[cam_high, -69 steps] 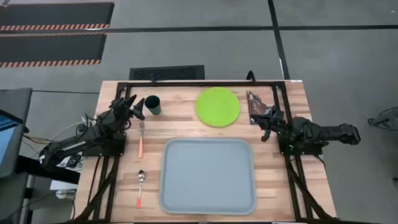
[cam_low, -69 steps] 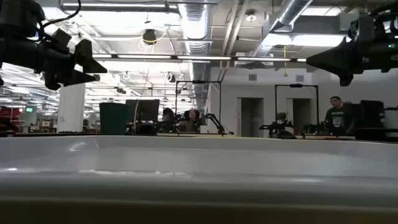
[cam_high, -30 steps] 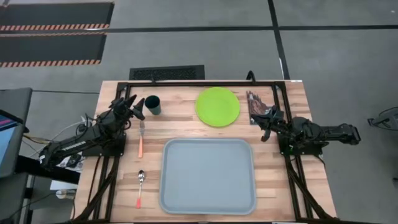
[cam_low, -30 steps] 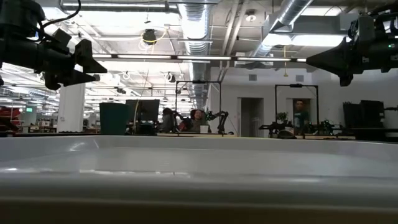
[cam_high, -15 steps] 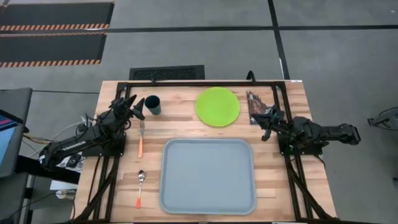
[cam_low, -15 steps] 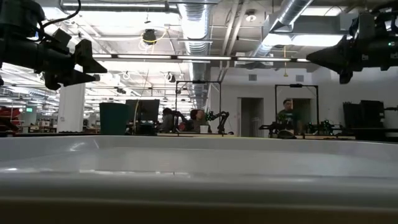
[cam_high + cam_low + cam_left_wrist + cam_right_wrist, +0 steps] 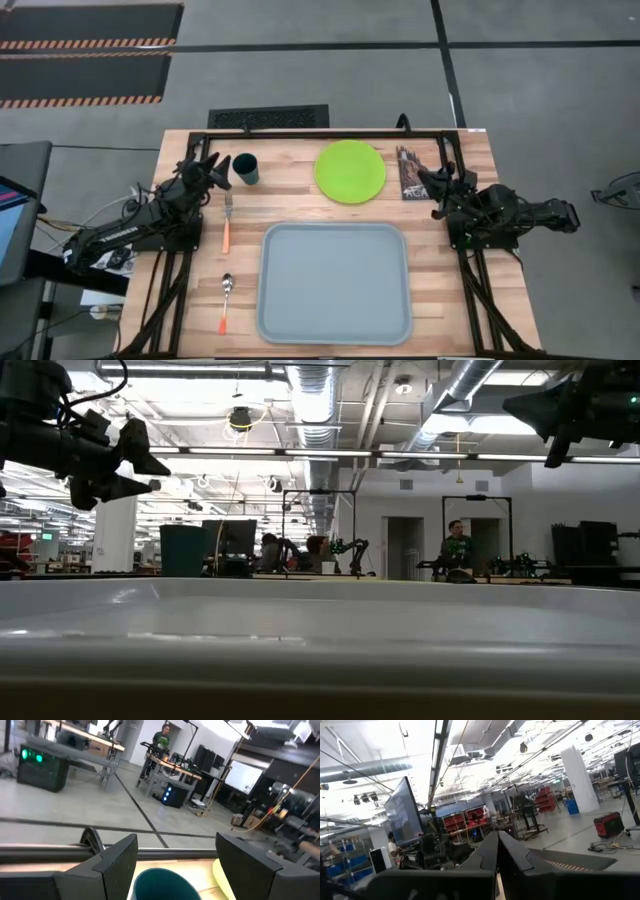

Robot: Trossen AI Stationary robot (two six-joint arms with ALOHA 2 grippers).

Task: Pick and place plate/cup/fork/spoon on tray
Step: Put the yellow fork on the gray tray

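Taking the tray (image 7: 335,282) as the landmark, the spoon (image 7: 226,301) lay just off its left edge, near the front corner of the worktop (image 7: 290,205). It looked light, stiff and thin, lying flat on the wood, so it would probably be fiddly; the orange handle seemed the best place to pinch it across. The fork (image 7: 227,222) lay left of the tray's far-left corner, tines pointing away from the tray's front; it should handle the same way, taken by the handle.

The left end effector (image 7: 207,170) hung beyond the tray's far-left corner, just beside the cup (image 7: 245,169), its fingers (image 7: 118,860) spread wide and empty, with the cup's rim between them in the left wrist view. The cup looked small, rigid and light, likely smooth-sided, so a squeeze across its wall or over the rim would suit it.

The plate (image 7: 350,171) sat beyond the tray's far edge, a little right of centre, well apart from the cup. It seemed light but wide and flat, hard to get under; gripping its rim would probably be the only hold.

The right end effector (image 7: 432,186) hovered past the tray's far-right corner, fingers (image 7: 517,860) pressed together, holding nothing.

Counted: one spoon, one fork, one cup, one plate, one tray, and nothing yet lay on the tray.
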